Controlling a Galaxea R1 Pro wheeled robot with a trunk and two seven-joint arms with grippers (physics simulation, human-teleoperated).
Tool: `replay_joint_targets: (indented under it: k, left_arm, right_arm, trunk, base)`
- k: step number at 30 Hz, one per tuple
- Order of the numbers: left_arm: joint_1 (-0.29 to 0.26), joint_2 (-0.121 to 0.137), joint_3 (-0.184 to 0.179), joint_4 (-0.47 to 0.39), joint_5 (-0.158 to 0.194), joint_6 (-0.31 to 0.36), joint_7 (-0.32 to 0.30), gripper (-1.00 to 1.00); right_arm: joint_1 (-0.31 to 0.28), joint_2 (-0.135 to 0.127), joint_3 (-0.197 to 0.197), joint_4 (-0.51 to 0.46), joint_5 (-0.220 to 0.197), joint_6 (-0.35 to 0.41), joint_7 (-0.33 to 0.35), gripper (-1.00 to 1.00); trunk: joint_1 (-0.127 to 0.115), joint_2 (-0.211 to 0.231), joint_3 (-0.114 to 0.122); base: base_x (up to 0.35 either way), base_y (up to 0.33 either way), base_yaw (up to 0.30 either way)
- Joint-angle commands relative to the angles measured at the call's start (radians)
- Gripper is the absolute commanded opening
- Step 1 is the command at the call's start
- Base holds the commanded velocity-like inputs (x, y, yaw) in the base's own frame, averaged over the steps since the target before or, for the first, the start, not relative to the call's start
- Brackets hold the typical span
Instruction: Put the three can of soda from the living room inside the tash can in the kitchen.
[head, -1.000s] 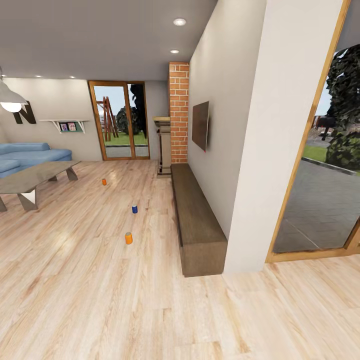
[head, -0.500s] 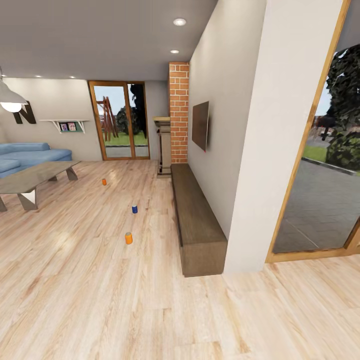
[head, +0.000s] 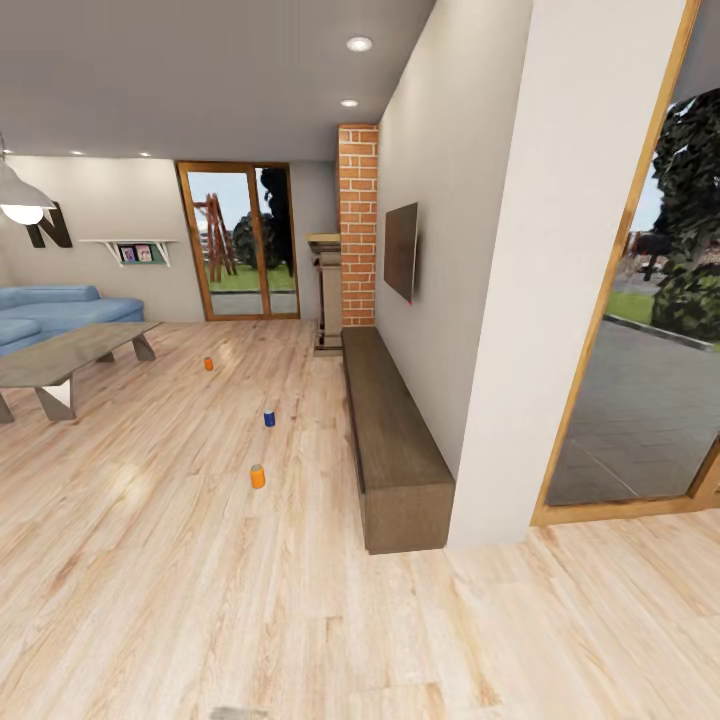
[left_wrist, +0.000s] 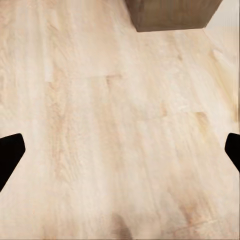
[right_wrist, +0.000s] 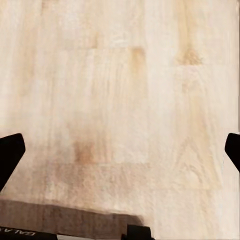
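- Left pincer (left_wrist: 120, 150) and right pincer (right_wrist: 120, 150) both hang spread wide over bare wooden floor (head: 200, 600), nothing between the fingers.
- Nearest orange can (head: 258, 476) stands on the floor, beside the dark bench (head: 395, 450).
- Blue can (head: 269, 418) stands further on.
- Far orange can (head: 208, 363) stands near the grey-brown table (head: 70, 355), blue sofa (head: 60, 305) behind.

bright, even | ceiling spots (head: 359, 44) lit | soft floor (head: 200, 600) sheen | wrist views blurred

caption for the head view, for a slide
Three soda cans, near orange, blue, far orange, stand on living-room floor beside bench.
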Motion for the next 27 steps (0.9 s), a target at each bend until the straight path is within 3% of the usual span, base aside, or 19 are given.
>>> replay_joint_targets:
  k: [1, 4, 6, 11, 12, 14, 15, 21, 27]
  left_arm:
    - [0.017, 0.0, -0.001, -0.145, 0.001, 0.05, 0.0, 1.0]
    - [0.022, 0.0, -0.002, -0.196, 0.0, 0.062, 0.0, 1.0]
    - [0.027, -0.001, -0.002, -0.269, -0.001, 0.074, 0.001, 1.0]
    - [0.03, -0.001, -0.003, -0.35, -0.005, 0.072, 0.002, 1.0]
    - [0.033, 0.0, -0.003, -0.422, -0.004, 0.07, 0.001, 1.0]
    - [0.036, 0.0, -0.003, -0.466, -0.002, 0.07, 0.001, 1.0]
    - [0.038, 0.002, -0.003, -0.516, -0.001, 0.07, 0.001, 1.0]
    - [0.041, 0.004, -0.001, -0.575, 0.0, 0.064, 0.001, 1.0]
    - [0.042, 0.006, 0.001, -0.517, -0.007, 0.015, 0.002, 1.0]
  right_arm:
    - [0.0, 0.003, 0.001, -0.085, 0.0, 0.005, 0.001, 1.0]
    - [0.0, 0.006, 0.002, -0.131, 0.0, 0.007, 0.0, 1.0]
    - [0.001, 0.01, 0.004, -0.239, 0.001, 0.011, 0.0, 1.0]
    - [0.001, 0.012, 0.007, -0.389, 0.001, 0.013, 0.0, 1.0]
    - [0.002, 0.011, 0.006, -0.441, 0.001, 0.013, 0.0, 1.0]
    - [0.002, 0.009, 0.006, -0.474, 0.002, 0.013, 0.0, 1.0]
    - [0.002, 0.006, 0.006, -0.543, 0.002, 0.014, 0.0, 1.0]
    - [0.014, 0.001, 0.001, -0.758, 0.017, 0.037, 0.0, 1.0]
    - [0.074, -0.008, -0.015, -0.837, 0.032, 0.037, -0.009, 1.0]
  trunk:
    - [0.0, 0.0, 0.0]
    - [0.0, 0.0, 0.0]
    - [0.0, 0.0, 0.0]
    - [0.0, 0.0, 0.0]
    - [0.0, 0.0, 0.0]
    - [0.0, 0.0, 0.0]
    - [0.0, 0.0, 0.0]
    - [0.0, 0.0, 0.0]
    - [0.0, 0.0, 0.0]
  base:
    - [0.0, 0.0, 0.0]
    - [0.0, 0.0, 0.0]
    - [0.0, 0.0, 0.0]
    - [0.0, 0.0, 0.0]
    - [0.0, 0.0, 0.0]
    - [0.0, 0.0, 0.0]
    - [0.0, 0.0, 0.0]
    - [0.0, 0.0, 0.0]
    - [0.0, 0.0, 0.0]
